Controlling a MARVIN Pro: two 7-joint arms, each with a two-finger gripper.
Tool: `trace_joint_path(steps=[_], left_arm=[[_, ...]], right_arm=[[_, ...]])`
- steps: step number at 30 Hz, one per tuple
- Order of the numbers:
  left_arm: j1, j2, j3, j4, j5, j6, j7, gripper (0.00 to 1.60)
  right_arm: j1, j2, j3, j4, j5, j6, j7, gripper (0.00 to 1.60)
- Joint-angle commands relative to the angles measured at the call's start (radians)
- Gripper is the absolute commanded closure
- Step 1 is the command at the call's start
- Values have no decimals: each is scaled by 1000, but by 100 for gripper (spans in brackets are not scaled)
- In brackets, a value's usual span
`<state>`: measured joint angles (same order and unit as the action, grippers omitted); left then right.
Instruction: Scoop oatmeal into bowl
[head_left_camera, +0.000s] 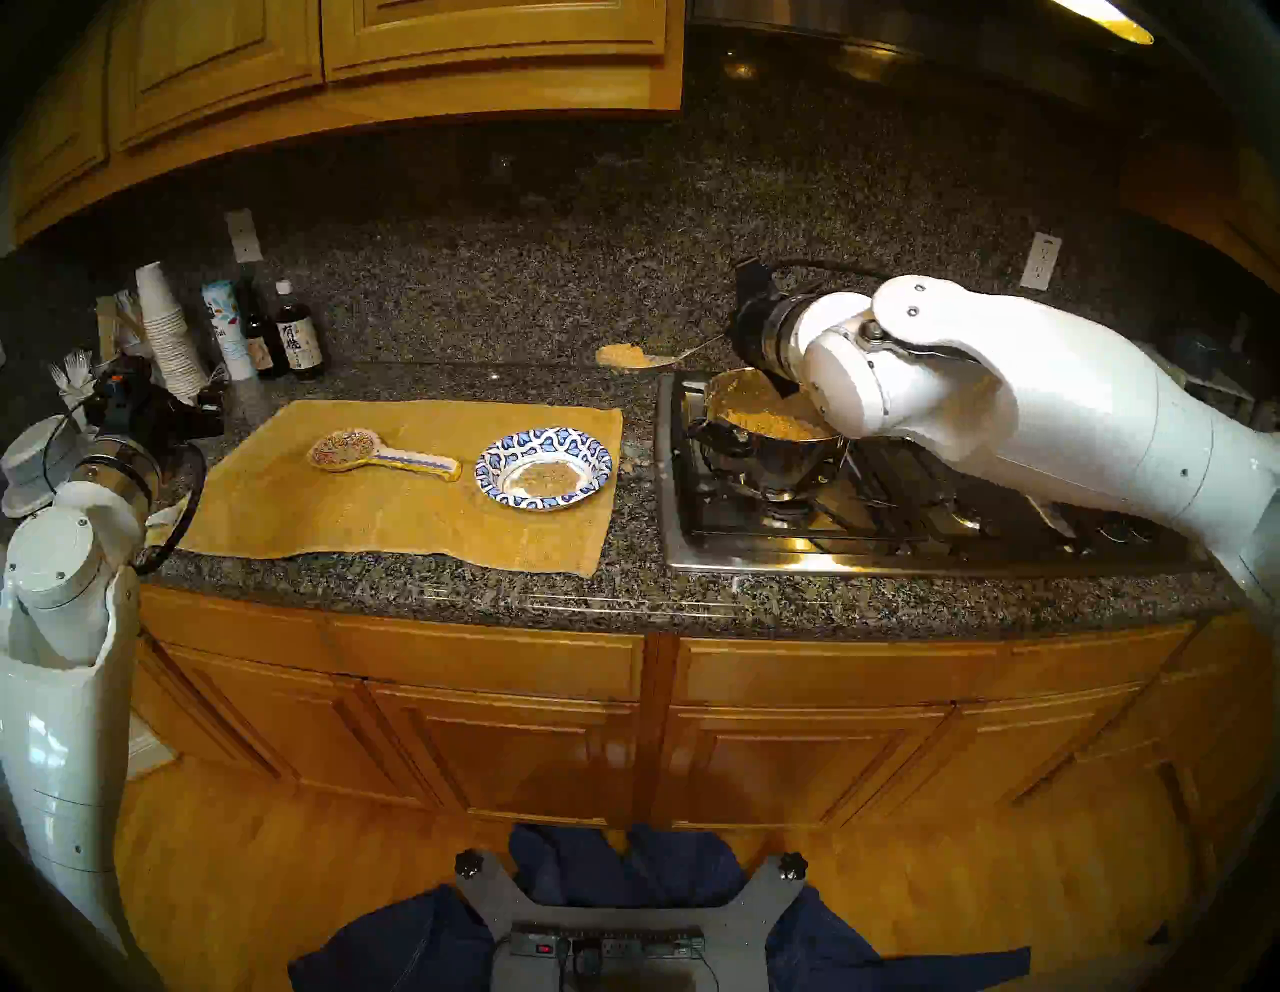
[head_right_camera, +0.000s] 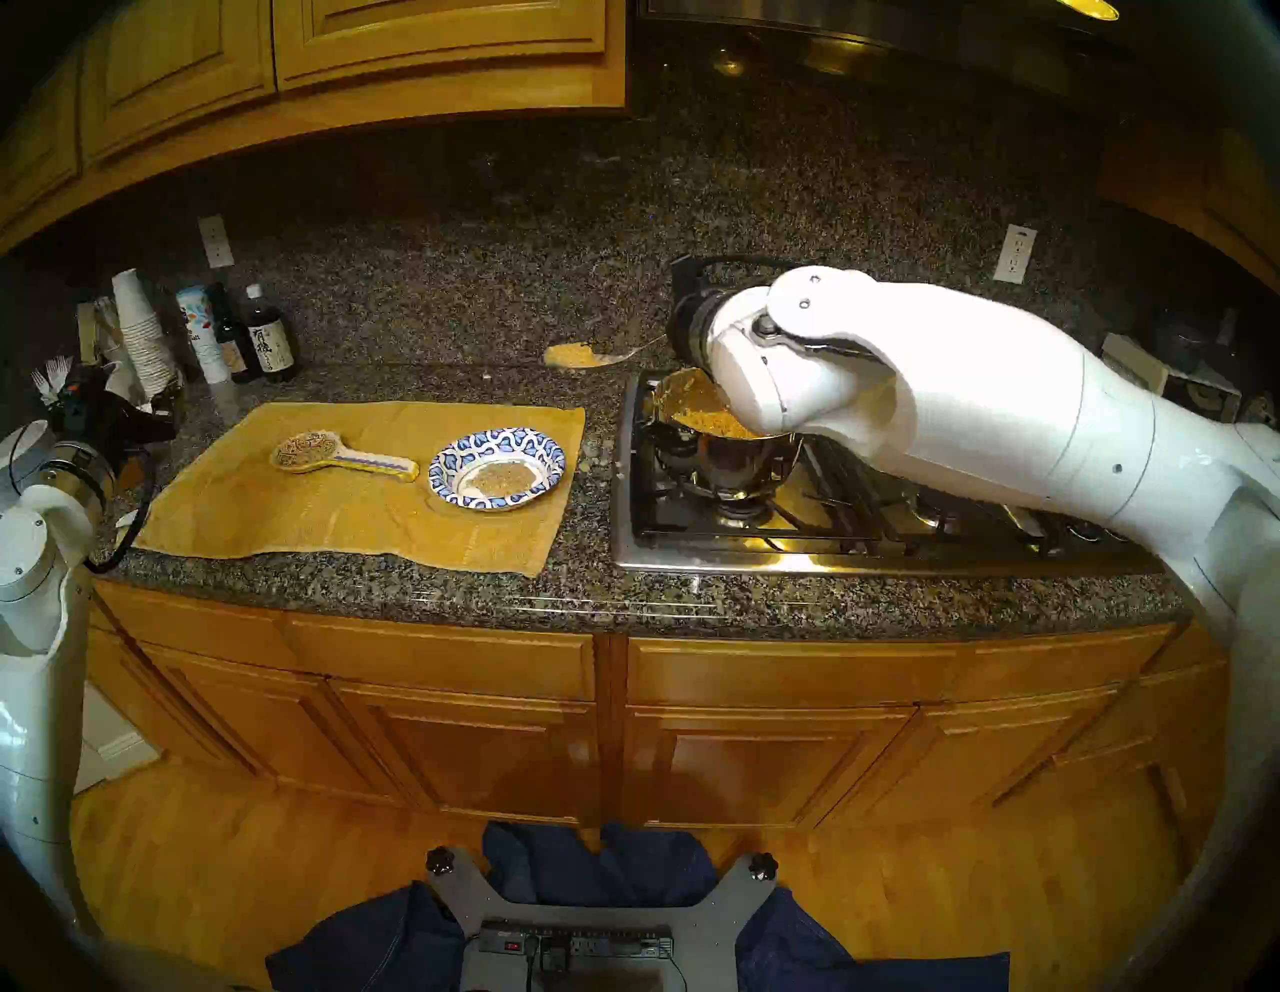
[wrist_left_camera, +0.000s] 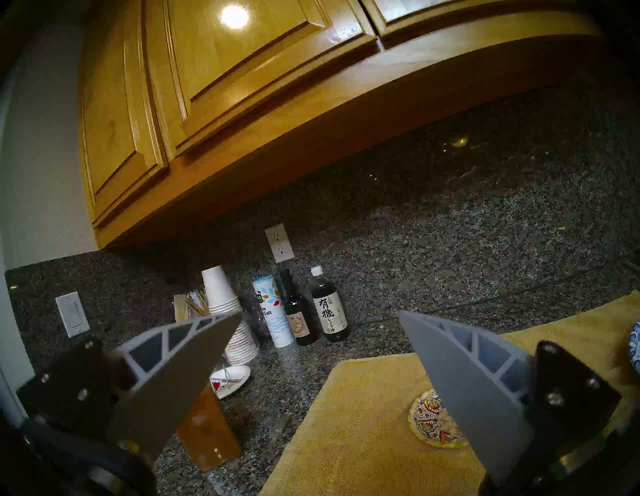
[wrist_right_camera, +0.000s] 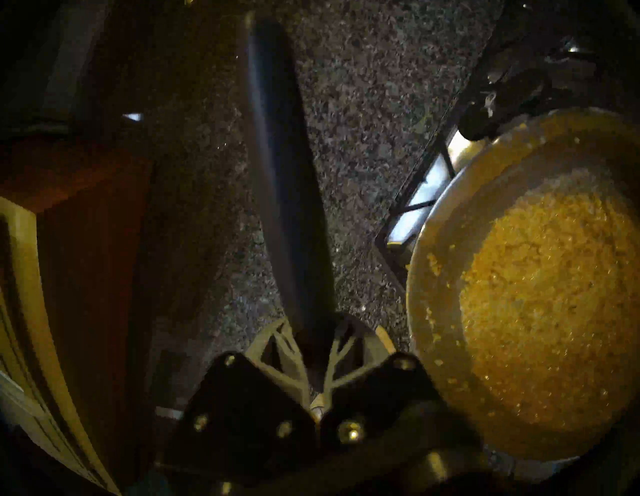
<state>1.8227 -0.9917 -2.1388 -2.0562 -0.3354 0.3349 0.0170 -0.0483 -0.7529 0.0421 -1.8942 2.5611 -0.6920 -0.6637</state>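
Item: right tool (wrist_right_camera: 313, 350), pinching a spoon (head_left_camera: 641, 358) level to keep its oatmeal (head_left_camera: 618, 355) aboard, above the desk's rear edge; bowl (head_left_camera: 544, 468) waited mid-desk on a cloth (head_left_camera: 388, 506) catching spills; left tool (wrist_left_camera: 318, 350) spread, idle.

One bowl (head_left_camera: 544, 468), one pot (head_left_camera: 765, 443), two dark bottles (head_left_camera: 299, 339), one spoon rest (head_left_camera: 382, 452)

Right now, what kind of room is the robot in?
A home kitchen, most likely. There's a gas stove with a pot of oatmeal on it, wooden cabinets above, and a speckled stone counter.
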Motion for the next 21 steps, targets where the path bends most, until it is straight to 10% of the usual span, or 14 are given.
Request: trace_joint_path(steps=[1,10,21], left_arm=[[-18,14,-13,-25,2,-15,0,0],[-18,14,-13,-25,2,-17,0,0],[-18,14,-13,-25,2,-16,1,0]], right_arm=[[32,-120,33,29,-8,18,39,160],[30,-215,-16,90,-38,46,35,160],[92,-307,-194,111,-249,29,6,160]])
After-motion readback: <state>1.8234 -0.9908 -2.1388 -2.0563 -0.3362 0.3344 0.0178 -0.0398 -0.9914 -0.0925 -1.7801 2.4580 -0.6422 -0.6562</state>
